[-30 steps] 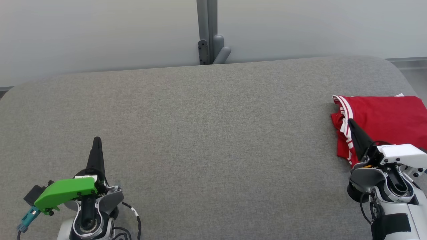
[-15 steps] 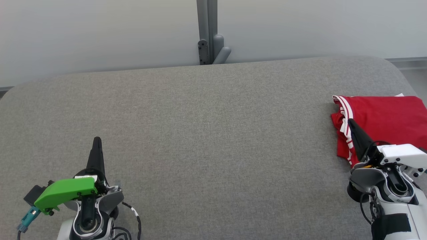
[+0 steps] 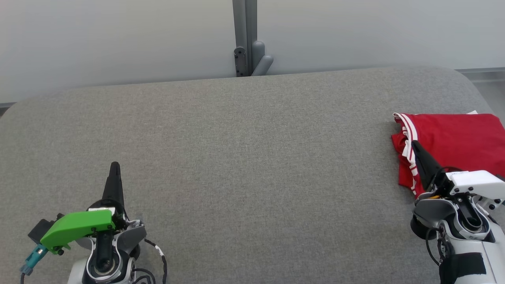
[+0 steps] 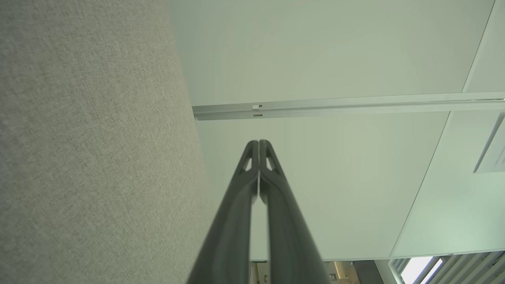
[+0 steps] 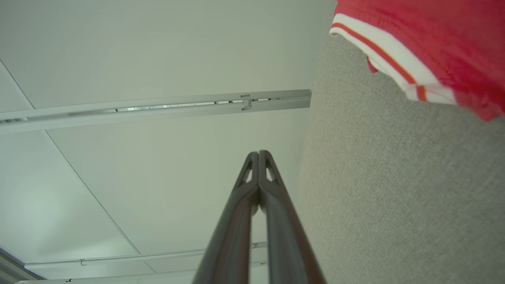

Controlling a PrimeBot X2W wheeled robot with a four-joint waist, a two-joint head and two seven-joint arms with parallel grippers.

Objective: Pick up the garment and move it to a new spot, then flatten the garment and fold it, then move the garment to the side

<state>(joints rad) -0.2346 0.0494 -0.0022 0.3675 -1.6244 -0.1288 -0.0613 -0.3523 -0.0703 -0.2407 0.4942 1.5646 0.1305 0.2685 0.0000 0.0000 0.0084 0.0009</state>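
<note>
A red garment [image 3: 453, 142] with white-striped trim lies folded at the right edge of the grey surface [image 3: 244, 157]; its trimmed edge [image 5: 394, 63] appears at the top right of the right wrist view. My right gripper [image 3: 414, 144] is shut with nothing between its fingers, its tip over the garment's left edge in the head view. Far from the garment, at the lower left, my left gripper [image 3: 115, 165] is shut and holds nothing. Both wrist views show the finger pairs pressed together [image 4: 259, 144] [image 5: 259, 154].
A pale wall runs behind the grey surface, with a grey post and bracket [image 3: 246, 43] at its middle. The surface's far edge curves down at both ends. A wide stretch of grey fabric lies between the two arms.
</note>
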